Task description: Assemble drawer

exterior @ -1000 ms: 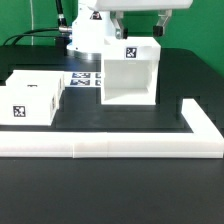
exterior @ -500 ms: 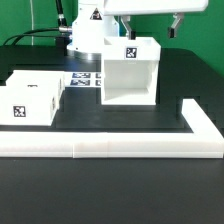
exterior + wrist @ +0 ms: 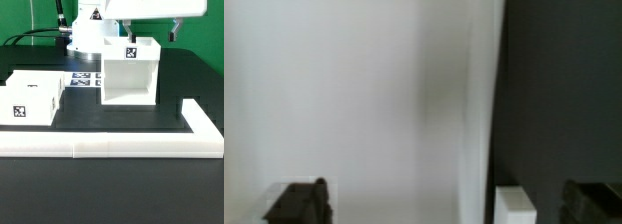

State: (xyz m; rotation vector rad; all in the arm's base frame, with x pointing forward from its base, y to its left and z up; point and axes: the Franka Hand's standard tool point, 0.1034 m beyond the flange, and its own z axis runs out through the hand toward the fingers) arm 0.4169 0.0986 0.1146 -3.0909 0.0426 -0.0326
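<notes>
The drawer's tall white shell (image 3: 128, 72) stands upright at the middle of the black table, its open front facing the camera and a square tag on its top. Two white box trays (image 3: 30, 98) sit together at the exterior view's left, the front one with a tag. My gripper (image 3: 152, 30) hangs just above the shell's top right edge, open and empty, one finger on each side. In the wrist view the gripper (image 3: 446, 205) looks down on the shell's white wall (image 3: 367, 100), with both dark fingertips (image 3: 299, 203) wide apart.
A long low white L-shaped rail (image 3: 110, 147) runs along the front and turns back at the exterior view's right. The marker board (image 3: 85, 77) lies between trays and shell. The robot's white base (image 3: 88, 38) stands behind.
The gripper has shifted toward the exterior view's right and its fingers stand as wide apart as a second ago. The shell and trays have not moved.
</notes>
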